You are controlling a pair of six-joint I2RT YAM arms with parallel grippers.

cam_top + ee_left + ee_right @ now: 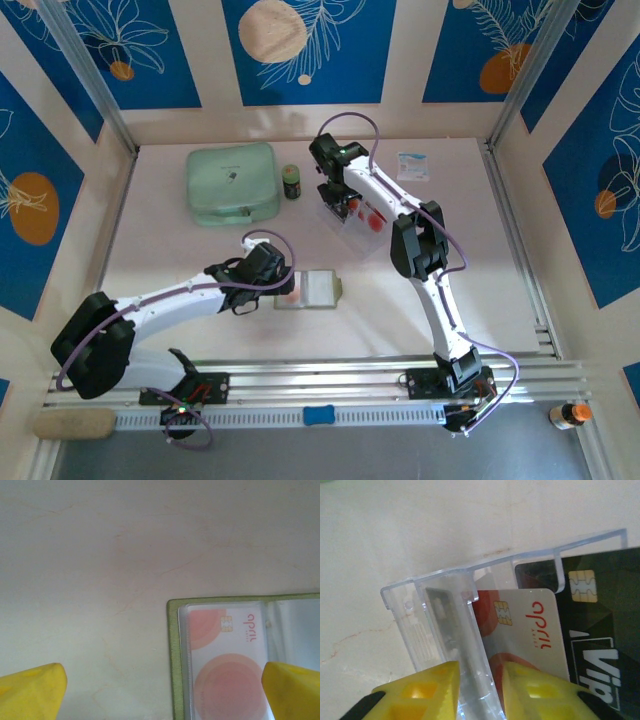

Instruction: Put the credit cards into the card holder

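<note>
The olive-green card holder [318, 290] lies open on the table; its green border [174, 655] frames clear sleeves. A white credit card [225, 650] with red circles sits under the sleeve. My left gripper [282, 288] hovers over the holder's left edge, and its jaws [164, 680] are open and hold nothing. My right gripper [335, 198] is down at the clear plastic tray [350, 232]. Its jaws [480, 672] stand narrowly apart astride the tray wall [440, 615], with one finger outside it. The other finger is over a white credit card [530, 625] inside, next to a black card [605, 630].
A large mint-green zip case [232, 183] lies at the back left, with a small dark bottle [291, 182] beside it. A white packet [412, 166] sits at the back right. Metal rails [330, 375] run along the near edge and the right side.
</note>
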